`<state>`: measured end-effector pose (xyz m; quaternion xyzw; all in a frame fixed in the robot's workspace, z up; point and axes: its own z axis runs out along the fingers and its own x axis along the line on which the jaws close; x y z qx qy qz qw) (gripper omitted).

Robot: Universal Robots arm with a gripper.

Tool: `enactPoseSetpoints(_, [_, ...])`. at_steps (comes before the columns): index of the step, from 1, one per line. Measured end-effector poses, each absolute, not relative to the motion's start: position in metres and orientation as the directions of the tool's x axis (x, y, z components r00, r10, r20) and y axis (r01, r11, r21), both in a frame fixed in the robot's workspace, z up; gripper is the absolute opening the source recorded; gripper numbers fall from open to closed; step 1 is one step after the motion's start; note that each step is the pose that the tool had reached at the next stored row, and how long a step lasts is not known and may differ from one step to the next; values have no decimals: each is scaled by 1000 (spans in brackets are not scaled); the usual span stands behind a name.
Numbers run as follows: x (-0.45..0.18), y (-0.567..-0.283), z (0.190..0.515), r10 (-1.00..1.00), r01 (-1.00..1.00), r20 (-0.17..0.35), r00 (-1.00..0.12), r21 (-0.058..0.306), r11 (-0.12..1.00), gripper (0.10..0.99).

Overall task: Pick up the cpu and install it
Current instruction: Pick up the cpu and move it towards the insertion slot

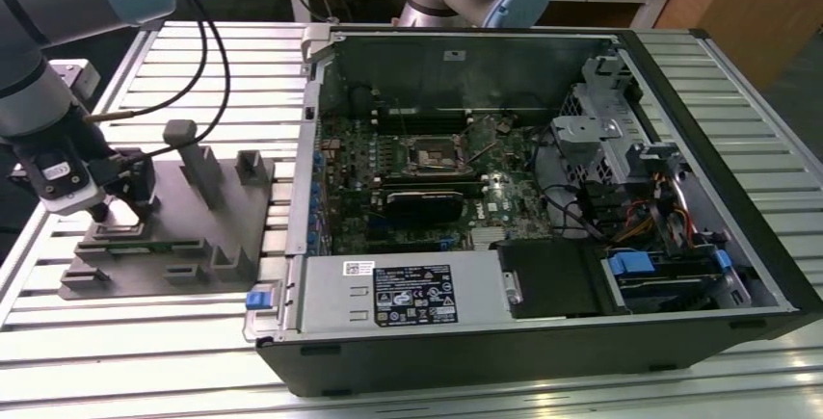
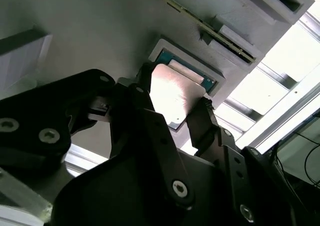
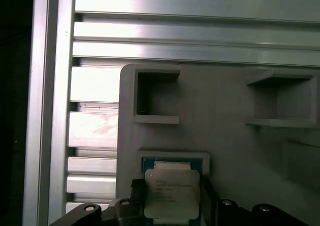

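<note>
Grey plastic sits under the arm in the exterior view. The tray (image 1: 180,267) rests on the slatted aluminium table (image 1: 142,352) at the exterior view's left, and the gripper (image 1: 111,209) is down over its left part. The computer case (image 1: 515,356) lies open at the exterior view's right, close beside the tray, with the socket (image 1: 431,154) bare in the middle of its board. The carry is my first worry: a weak hold could drop the chip onto the slats or the board on the way across.

In the second wrist view the cpu (image 2: 175,88) sits between the fingers (image 2: 202,118). They are closing onto two opposite edges and, as far as I can judge, not yet clamped on them, so I take it as not yet held. The tray's recess (image 2: 164,44) is right behind it, and I cannot tell whether the chip is clear of it or seated in it. The hold will be on thin edges, and one finger is close to a corner. I judge the chip could pivot, slip out, or catch the recess wall on a crooked lift.

In the first wrist view the cpu (image 3: 172,193) shows its pale metal top between the dark fingers. If it hangs tilted, it could meet the socket askew and damage the contacts.
</note>
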<state>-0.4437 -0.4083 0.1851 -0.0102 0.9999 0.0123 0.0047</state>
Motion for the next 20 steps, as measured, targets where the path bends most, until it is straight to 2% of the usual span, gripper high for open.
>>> enactPoseSetpoints(2, [-444,-408,186,-20,-20,-10,-1000,25,999,533])
enactPoseSetpoints(20, [-444,-408,221,-20,-20,-10,-1000,25,999,533])
